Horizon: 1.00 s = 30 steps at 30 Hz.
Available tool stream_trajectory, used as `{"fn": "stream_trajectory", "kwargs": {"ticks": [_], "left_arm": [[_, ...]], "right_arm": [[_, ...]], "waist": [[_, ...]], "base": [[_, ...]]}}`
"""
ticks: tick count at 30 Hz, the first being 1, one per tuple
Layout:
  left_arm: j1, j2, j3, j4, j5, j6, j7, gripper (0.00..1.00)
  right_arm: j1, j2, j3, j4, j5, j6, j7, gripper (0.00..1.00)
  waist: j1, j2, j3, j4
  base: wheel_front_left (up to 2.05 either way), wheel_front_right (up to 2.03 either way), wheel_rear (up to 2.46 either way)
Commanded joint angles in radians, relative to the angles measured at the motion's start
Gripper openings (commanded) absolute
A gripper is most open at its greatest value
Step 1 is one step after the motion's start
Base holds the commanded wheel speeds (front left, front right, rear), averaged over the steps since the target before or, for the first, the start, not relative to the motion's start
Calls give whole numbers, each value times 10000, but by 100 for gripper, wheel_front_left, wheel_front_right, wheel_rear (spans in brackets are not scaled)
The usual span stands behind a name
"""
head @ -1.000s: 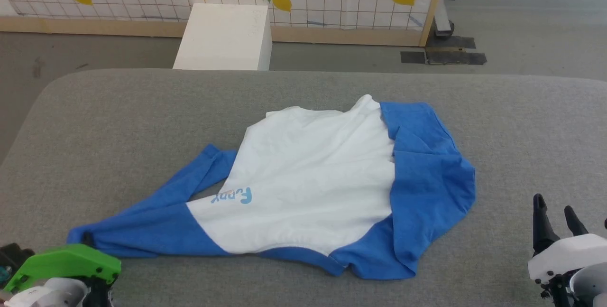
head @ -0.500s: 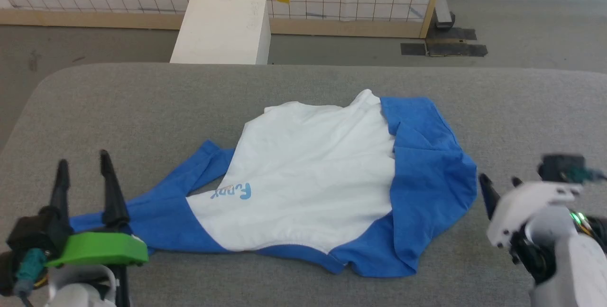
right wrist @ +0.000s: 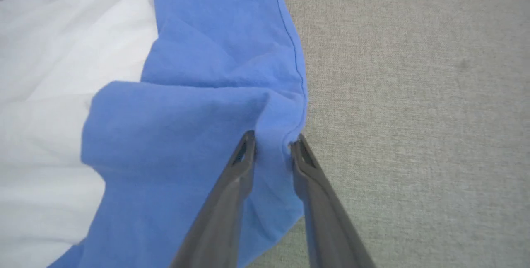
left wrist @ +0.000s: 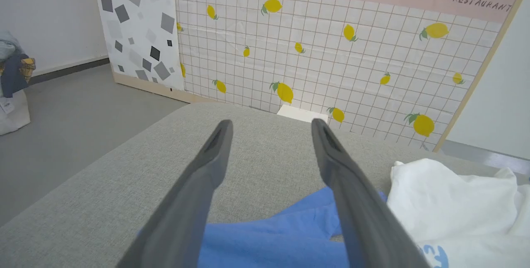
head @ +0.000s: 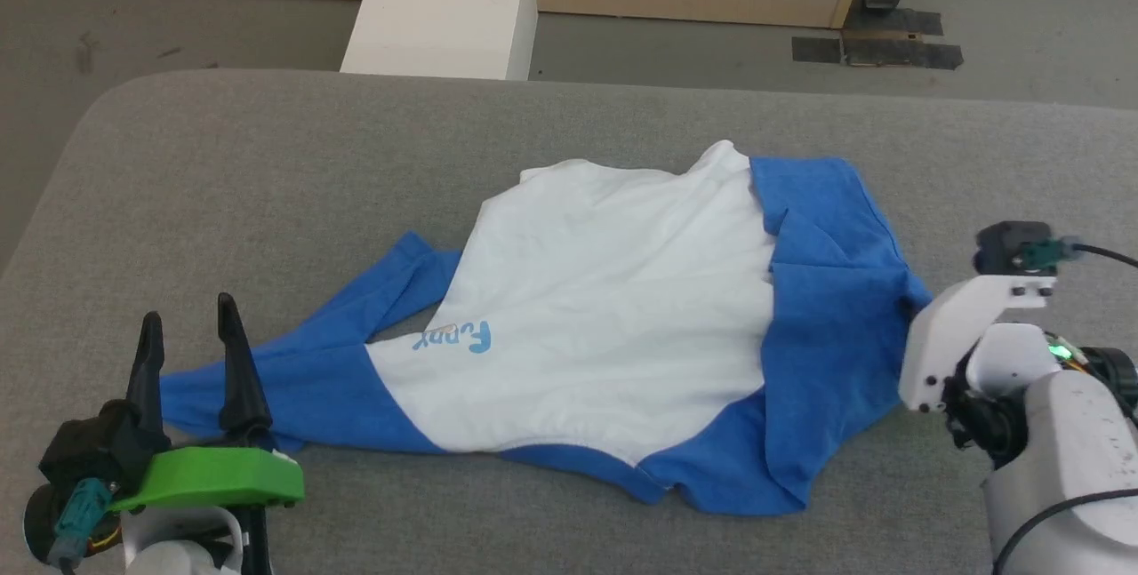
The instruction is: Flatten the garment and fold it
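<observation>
The garment (head: 605,308) lies crumpled on the grey padded table (head: 267,166), white body up with the "Funny" lettering, blue sleeves spread left and right. My left gripper (head: 188,309) stands open at the front left, fingers over the end of the long left sleeve (left wrist: 269,239), nothing between them. In the right wrist view my right gripper (right wrist: 274,135) has its fingers drawn in on a puckered fold at the hem of the right blue sleeve (right wrist: 198,106). In the head view its white wrist housing (head: 965,326) hides the fingers at the sleeve's right edge.
A white box (head: 444,6) stands on the floor behind the table, before a lemon-patterned grid panel (left wrist: 331,52). Black tape patches (head: 876,49) mark the floor at the back right. A bag of clothes (left wrist: 12,90) sits far left. Bare grey table surrounds the shirt.
The head camera has tilted down. My left gripper came up beside the left sleeve and opened. My right gripper moved in to the right sleeve's edge and closed onto the fabric.
</observation>
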<state>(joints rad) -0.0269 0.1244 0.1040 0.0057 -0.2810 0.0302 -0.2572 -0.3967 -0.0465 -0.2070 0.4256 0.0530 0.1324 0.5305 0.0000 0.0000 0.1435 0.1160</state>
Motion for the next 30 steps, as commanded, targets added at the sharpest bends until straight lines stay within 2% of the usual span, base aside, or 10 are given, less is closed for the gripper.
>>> {"fn": "stream_trajectory", "kwargs": {"ticks": [1, 6, 12, 13, 14, 15, 17, 25, 27, 30], "left_arm": [[-82, -84, 59, 64, 84, -90, -44, 100], [-41, -277, 194, 222, 201, -255, -44, 100], [58, -456, 231, 450, 275, -435, -45, 100], [74, -474, 237, 478, 281, -451, -45, 100], [93, -491, 250, 533, 277, -481, -45, 100], [102, -503, 262, 572, 281, -498, -45, 100], [115, -525, 298, 638, 284, -540, -45, 100], [-50, -637, 69, 765, -55, -712, 10, 100], [-384, -665, -224, 861, -351, -824, 424, 100], [-1310, -688, -933, 1217, -707, -965, 2007, 100]], "right_arm": [[-176, -37, -311, -67, 124, -17, -285, 0], [201, -37, -2100, -597, -27, -17, -870, 0], [1029, -37, -4575, -1082, -704, -17, -674, 0], [1089, -37, -4775, -1052, -727, -17, -646, 7], [1143, -37, -4898, -1001, -696, -17, -658, 67], [1169, -37, -4949, -970, -634, -17, -729, 100], [1199, -37, -4898, -930, -341, -17, -1051, 100], [1827, -37, -4731, -1644, 1272, -17, -3755, 100], [2185, -37, -4402, -1686, 1628, -17, -4094, 100], [2627, -37, -3685, -1685, 2215, -17, -4454, 100]], "waist": [[0, 0, -61, -43], [0, 0, -256, -191], [0, 0, -380, -391], [0, 0, -396, -425], [0, 0, -419, -473], [0, 0, -437, -504], [0, 0, -476, -569], [0, 0, -576, -569], [0, 0, -527, -539], [0, 0, -432, -625]], "base": [[0, 0, 0], [0, 0, 0], [0, 0, 0], [0, 0, 0], [0, 0, 0], [0, 0, 0], [0, 0, 0], [0, 0, 0], [0, 0, 0], [0, 0, 0]]}}
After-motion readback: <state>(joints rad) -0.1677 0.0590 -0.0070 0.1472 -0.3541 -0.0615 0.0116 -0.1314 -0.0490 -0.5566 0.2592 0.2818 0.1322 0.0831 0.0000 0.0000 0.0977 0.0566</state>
